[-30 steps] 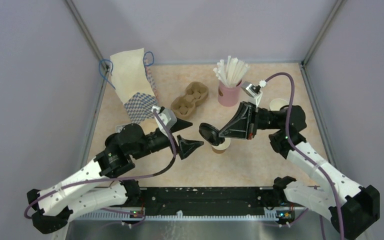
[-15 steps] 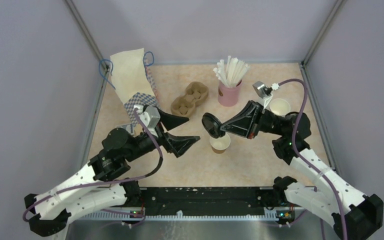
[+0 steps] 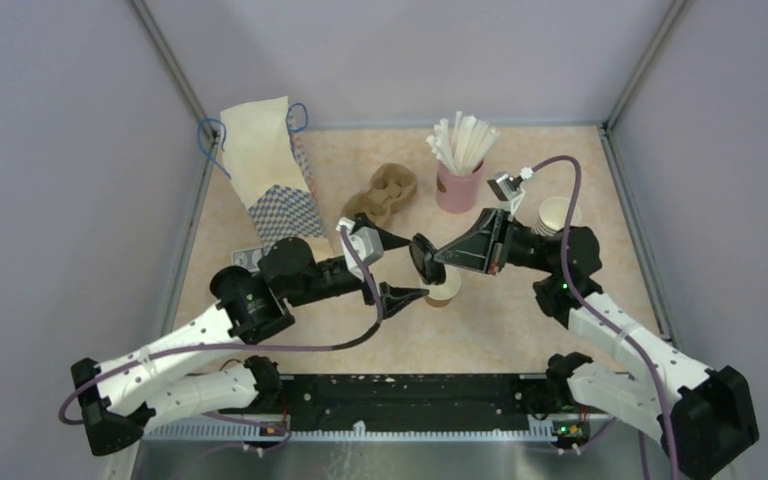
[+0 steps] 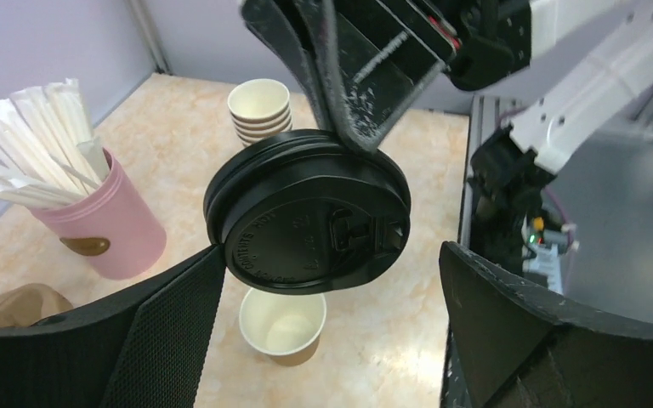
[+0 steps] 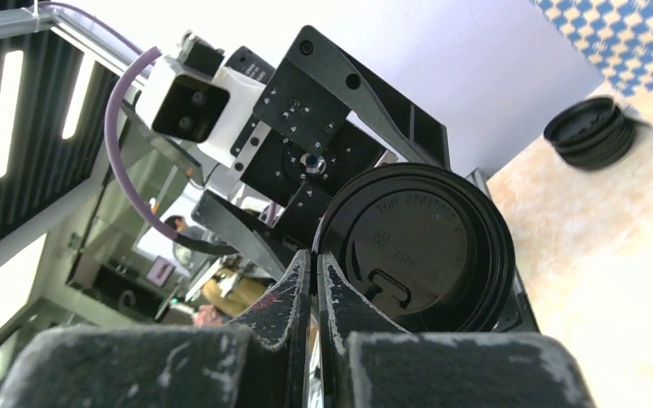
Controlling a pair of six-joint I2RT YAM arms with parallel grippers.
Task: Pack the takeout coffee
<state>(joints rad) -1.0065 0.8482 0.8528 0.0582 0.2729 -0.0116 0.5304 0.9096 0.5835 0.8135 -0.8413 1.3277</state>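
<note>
Now the left arm has come in from 8 o'clock toward the middle of the table (image 3: 520, 330), and its jaws have spread wider than half a second ago. The right arm has brought the black lid (image 4: 306, 225) a little lower and to the left. The cardboard carrier (image 3: 385, 190) still lies as it lay before.

The right gripper (image 3: 440, 258) is closed tight on the rim of the black lid and holds it on edge, tilted, in the air. The left gripper (image 3: 416, 267) stands fully open with one finger on each side of this lid. The left finger comes very near the rim, but I cannot tell if it touches.

The kraft cup (image 3: 445, 288) stands upright and uncovered on the table near the centre, below the lid and toward 5 o'clock from it, white inside.

From the cup, a pink cup of white straws (image 3: 457, 185) stands at 12 o'clock, a stack of lidless paper cups (image 3: 558, 212) at 2 o'clock, the carrier at 11 o'clock and a paper bag (image 3: 265, 165) further off at 10 o'clock. The right wrist view shows a pile of spare black lids (image 5: 591, 132) on the table. Between lid and cup nothing stands.
</note>
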